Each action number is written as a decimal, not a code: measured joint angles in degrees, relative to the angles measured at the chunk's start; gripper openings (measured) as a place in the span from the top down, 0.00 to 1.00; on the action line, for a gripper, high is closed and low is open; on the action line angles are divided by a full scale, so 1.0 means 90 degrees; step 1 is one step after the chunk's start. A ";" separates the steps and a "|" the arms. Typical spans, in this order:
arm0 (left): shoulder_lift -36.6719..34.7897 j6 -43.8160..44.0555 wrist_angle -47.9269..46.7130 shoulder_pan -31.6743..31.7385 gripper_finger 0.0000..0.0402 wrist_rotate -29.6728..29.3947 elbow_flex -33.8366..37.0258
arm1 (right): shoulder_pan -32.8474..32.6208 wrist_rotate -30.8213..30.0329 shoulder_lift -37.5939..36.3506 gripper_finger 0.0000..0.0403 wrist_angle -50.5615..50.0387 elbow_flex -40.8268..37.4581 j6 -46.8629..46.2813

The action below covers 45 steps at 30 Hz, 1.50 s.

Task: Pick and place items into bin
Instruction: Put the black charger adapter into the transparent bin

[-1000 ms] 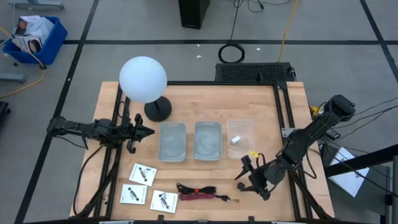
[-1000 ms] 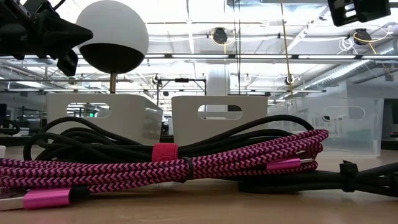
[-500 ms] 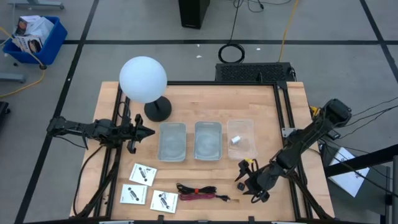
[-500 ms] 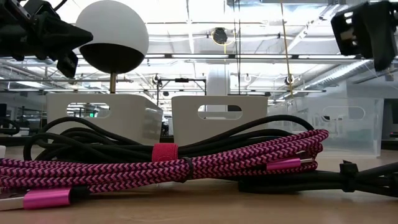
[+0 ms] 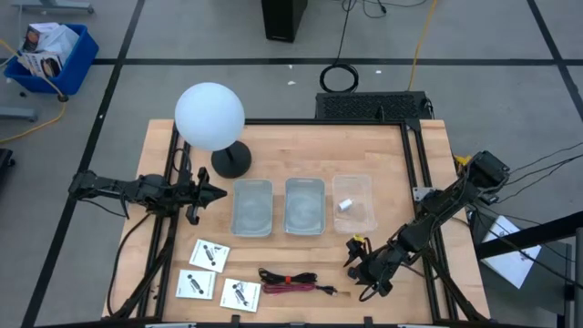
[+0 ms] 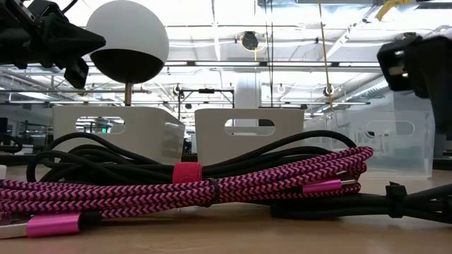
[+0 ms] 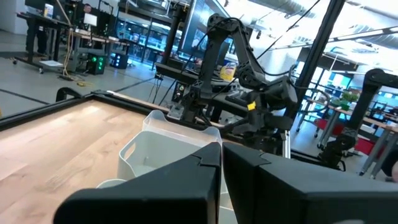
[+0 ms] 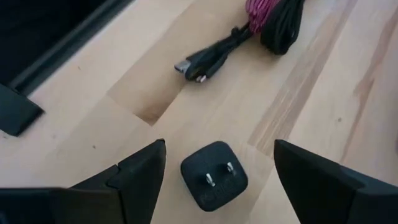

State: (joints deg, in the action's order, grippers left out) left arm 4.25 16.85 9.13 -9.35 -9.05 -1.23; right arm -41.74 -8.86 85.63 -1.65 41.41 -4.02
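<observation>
From above, the small black plug (image 8: pixel 214 175) shows at the right claw's fingertips, and that arm's wrist camera shows it: a rounded black cube lying on the table (image 5: pixel 301 155) with two metal prongs pointing up, right between the claw's widely spread fingers (image 8: pixel 140 171), which do not touch it. Just past the plug lies the cable bundle (image 5: pixel 293 281), black and pink-red cords bound by a red strap, with a connector end pointing toward the claw. Farther off beyond the bundle are three white packets (image 5: pixel 209 254) with black print too small to read. Three bins (image 5: pixel 352 202) sit in a row; the clear one nearest the right claw holds a tiny white piece (image 5: pixel 344 205). The left claw (image 5: pixel 219 191) hovers pressed together beside the lamp (image 5: pixel 210 117).
</observation>
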 joint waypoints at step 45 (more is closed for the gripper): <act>0.0000 0.0009 0.0004 0.0001 0.95 -0.0004 -0.0001 | 0.0170 0.0351 0.0060 0.45 0.0870 -0.0584 -0.0480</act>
State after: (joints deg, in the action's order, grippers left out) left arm 4.25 16.93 9.17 -9.34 -9.08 -1.23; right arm -40.21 -5.70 86.17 6.18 36.15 -8.34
